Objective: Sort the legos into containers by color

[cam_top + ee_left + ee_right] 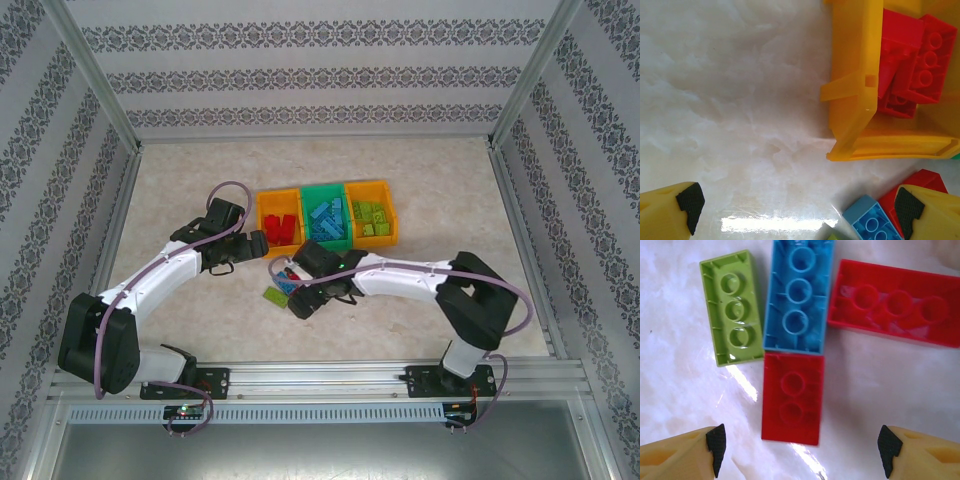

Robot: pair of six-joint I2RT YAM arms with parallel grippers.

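Right gripper (801, 447) hung open, empty, over short red brick (792, 397). Seemed best: drop straight, pinch long sides, avoid blue brick (799, 300) touching it. Left gripper (797, 207) open, empty.

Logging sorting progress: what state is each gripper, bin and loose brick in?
Left gripper: open, empty.
Right gripper: open, above small red brick.
Left orange bin: holds red bricks.
Green bin: holds blue bricks.
Right orange bin: holds green bricks.
Loose bricks: underside up, unsorted.
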